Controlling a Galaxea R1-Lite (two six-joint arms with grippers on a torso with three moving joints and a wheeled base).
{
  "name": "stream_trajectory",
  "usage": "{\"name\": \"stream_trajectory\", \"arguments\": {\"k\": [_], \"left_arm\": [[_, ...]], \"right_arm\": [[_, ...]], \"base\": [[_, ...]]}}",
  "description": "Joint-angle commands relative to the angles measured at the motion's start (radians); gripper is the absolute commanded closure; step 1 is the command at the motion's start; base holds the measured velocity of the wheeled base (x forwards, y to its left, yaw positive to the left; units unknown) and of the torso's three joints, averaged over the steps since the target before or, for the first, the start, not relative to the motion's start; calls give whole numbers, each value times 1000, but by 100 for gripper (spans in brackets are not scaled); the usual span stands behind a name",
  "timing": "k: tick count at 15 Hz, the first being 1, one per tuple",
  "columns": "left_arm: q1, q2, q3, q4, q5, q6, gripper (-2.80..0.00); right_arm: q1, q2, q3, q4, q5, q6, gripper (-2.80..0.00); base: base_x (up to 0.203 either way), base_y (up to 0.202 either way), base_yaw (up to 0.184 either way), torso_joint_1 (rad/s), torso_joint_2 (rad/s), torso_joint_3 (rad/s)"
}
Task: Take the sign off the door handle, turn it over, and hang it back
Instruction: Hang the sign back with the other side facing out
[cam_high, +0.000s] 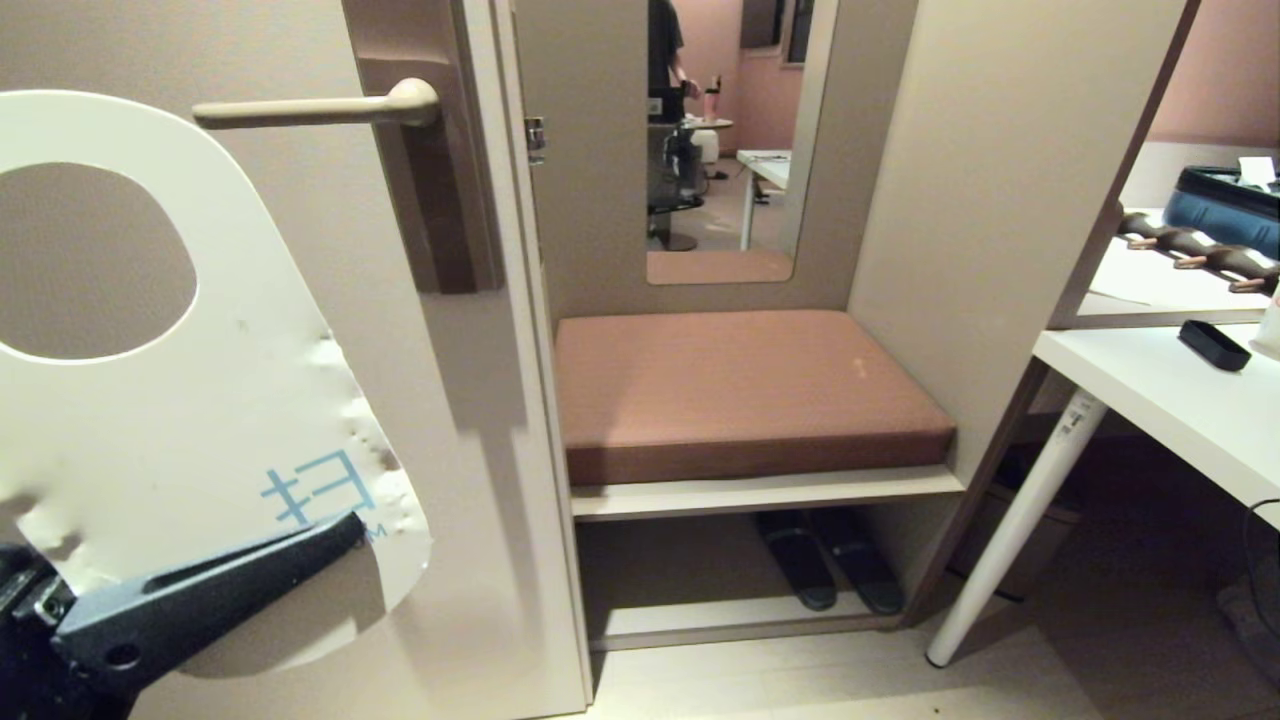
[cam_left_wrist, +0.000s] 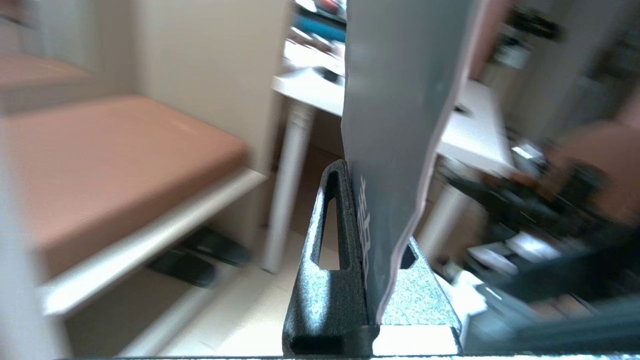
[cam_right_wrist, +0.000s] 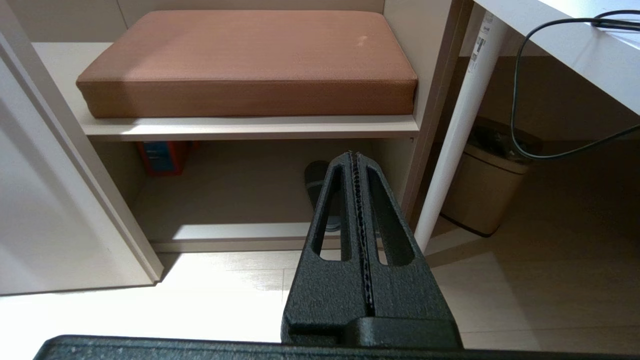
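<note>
We found the sign (cam_high: 170, 400) off the door handle (cam_high: 310, 108), held up below and left of it, white face toward the head camera, blue-grey face toward the left wrist. Left gripper (cam_left_wrist: 372, 220) fingers were clamped on its lower end. Right gripper (cam_right_wrist: 357, 165) hung low before the cushioned bench (cam_right_wrist: 250, 60), fingers pressed together, empty.
</note>
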Motion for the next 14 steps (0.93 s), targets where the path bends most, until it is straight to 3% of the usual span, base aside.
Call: {"name": "stream_trajectory", "arguments": {"k": [1, 5, 8, 10, 14], "left_arm": [[105, 0, -31, -1, -2, -1, 0], [311, 12, -53, 2, -3, 39, 0], [443, 77, -57, 3, -3, 166, 0], [520, 103, -85, 27, -1, 208, 0], [609, 147, -245, 286, 62, 262, 0]], "right_arm": [[1, 0, 0, 0, 0, 0, 0], [1, 0, 0, 0, 0, 0, 0], [1, 0, 0, 0, 0, 0, 0], [1, 0, 0, 0, 0, 0, 0], [1, 0, 0, 0, 0, 0, 0]], "base": [[0, 0, 0, 0, 0, 0], [0, 0, 0, 0, 0, 0], [0, 0, 0, 0, 0, 0], [0, 0, 0, 0, 0, 0], [0, 0, 0, 0, 0, 0]]}}
